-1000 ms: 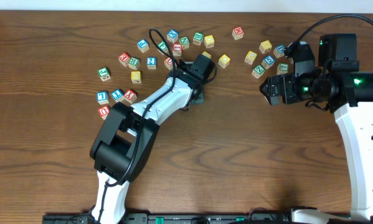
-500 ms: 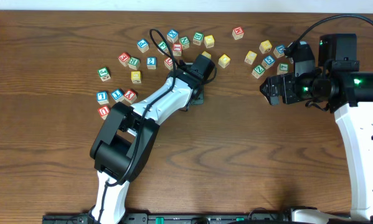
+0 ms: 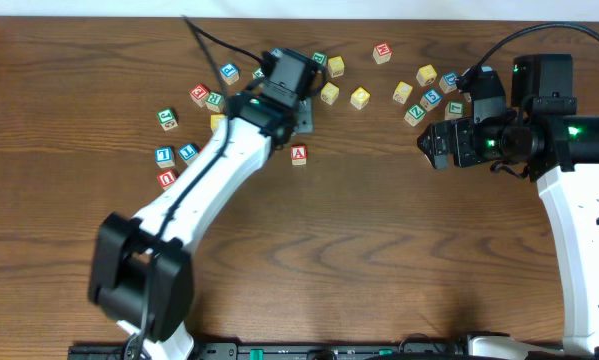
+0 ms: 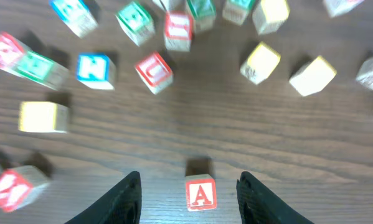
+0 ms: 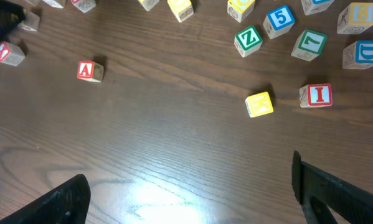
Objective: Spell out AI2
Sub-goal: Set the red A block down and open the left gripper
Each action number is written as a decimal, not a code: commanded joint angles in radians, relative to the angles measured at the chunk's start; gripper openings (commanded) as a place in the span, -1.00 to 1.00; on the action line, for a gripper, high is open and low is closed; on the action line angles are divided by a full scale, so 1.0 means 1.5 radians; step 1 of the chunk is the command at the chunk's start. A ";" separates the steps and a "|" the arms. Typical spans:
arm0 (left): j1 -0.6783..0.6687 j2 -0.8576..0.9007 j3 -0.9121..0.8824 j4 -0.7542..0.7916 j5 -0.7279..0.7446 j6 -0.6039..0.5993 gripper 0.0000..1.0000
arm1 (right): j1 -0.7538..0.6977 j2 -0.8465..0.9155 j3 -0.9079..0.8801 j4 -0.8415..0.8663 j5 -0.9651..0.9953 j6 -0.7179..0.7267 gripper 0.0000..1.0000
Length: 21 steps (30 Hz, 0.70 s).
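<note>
**A is down; the I comes next**

The A cube [image 3: 298, 154] stands alone on the surface [image 3: 379, 250], centre-left of the overhead frame, below the other cubes [image 3: 336, 66]. It has a pale face, a red frame and a red letter, and it reads upright to the overhead camera.

My left jaws [image 4: 188, 177] are apart and empty. In the left wrist view the A shows between them at bottom centre, untouched. My right jaws [image 5: 187, 169] are spread wide, also empty, over bare wood.

The I cube [image 5: 316, 95] has a red frame and red letter. It sits at the right of the right wrist frame, with a yellow cube [image 5: 259, 104] just beside it, picture-left.

The 2 may be the blue-framed cube [image 4: 94, 68] at upper left of the left wrist frame, but it is too blurred to read.

Judgement: the step in hand is fetching the I, and my right jaws are better placed for it.
- Come down square.
- Grip the two faces clear of the yellow cube, so nothing gets nudged.
- Set the I just picture-right of the A, letter the same way up, leaving room for the 2.
</note>
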 commanded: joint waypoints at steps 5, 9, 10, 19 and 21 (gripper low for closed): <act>0.045 -0.048 0.010 -0.060 -0.008 0.012 -0.02 | -0.003 0.000 0.014 -0.001 -0.006 -0.005 0.99; 0.066 -0.049 0.010 -0.096 -0.008 0.021 -0.03 | -0.003 0.000 0.014 -0.001 -0.006 -0.005 0.99; 0.072 -0.049 0.010 -0.104 -0.008 0.021 -0.02 | -0.003 0.000 0.014 -0.001 -0.006 -0.005 0.98; 0.084 -0.036 0.010 -0.107 -0.008 0.099 -0.03 | -0.003 0.000 0.014 -0.001 -0.006 -0.005 0.98; 0.084 -0.028 0.010 -0.111 -0.008 0.101 -0.03 | -0.003 0.000 0.014 -0.001 -0.006 -0.005 0.99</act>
